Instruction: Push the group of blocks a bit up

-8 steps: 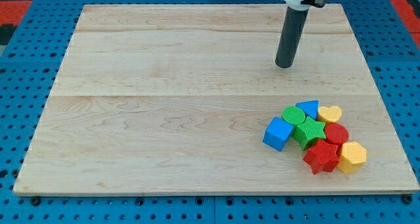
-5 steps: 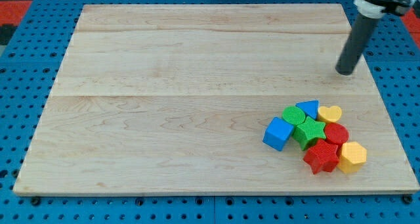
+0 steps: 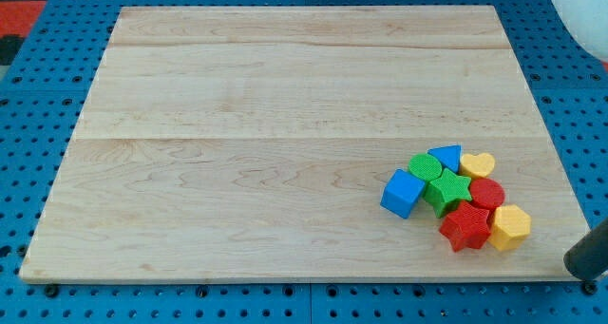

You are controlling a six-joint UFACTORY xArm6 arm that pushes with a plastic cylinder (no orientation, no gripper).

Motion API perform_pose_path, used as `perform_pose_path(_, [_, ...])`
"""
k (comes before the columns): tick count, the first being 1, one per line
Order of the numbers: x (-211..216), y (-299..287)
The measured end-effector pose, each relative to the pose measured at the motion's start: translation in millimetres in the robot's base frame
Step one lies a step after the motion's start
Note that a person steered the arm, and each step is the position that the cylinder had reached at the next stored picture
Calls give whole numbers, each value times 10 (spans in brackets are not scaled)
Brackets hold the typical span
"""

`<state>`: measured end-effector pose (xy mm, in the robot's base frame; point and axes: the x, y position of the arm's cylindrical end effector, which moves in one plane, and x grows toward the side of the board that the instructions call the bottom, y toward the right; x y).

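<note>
Eight blocks sit bunched together near the board's (image 3: 285, 124) lower right corner. At the view's left of the bunch is a blue cube (image 3: 402, 193), slightly apart from the rest or just touching the green ones. Next to it, a green cylinder (image 3: 425, 167) sits above a green star (image 3: 446, 191). At the top of the bunch, a blue triangular block (image 3: 446, 157) sits beside a yellow heart (image 3: 478, 164). Below the heart is a red cylinder (image 3: 487, 194); below that, a red star (image 3: 465, 227) and a yellow hexagon (image 3: 511, 226) lie side by side along the bottom of the bunch. All of them look packed tight, touching their neighbours.

My tip (image 3: 582, 266) shows at the view's lower right edge, still over the board at its lower right corner, well to the right of and a little below the yellow hexagon. It touches no block. Only the rod's dark lower end is in view; the rest runs out of frame. I have no claw on this rig, just the rod, so nothing is held. A pale rounded part of the arm (image 3: 579, 6) fills the view's top right corner.
</note>
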<state>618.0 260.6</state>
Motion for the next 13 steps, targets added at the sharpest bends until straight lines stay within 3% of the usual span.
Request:
perform_pose_path(2, [-209, -619])
perform_pose_path(3, [-290, -657])
perform_pose_path(6, [-39, -770])
perform_pose_path(10, [-140, -714])
perform_pose_path(11, [-142, -350])
perform_pose_path(13, [-363, -295])
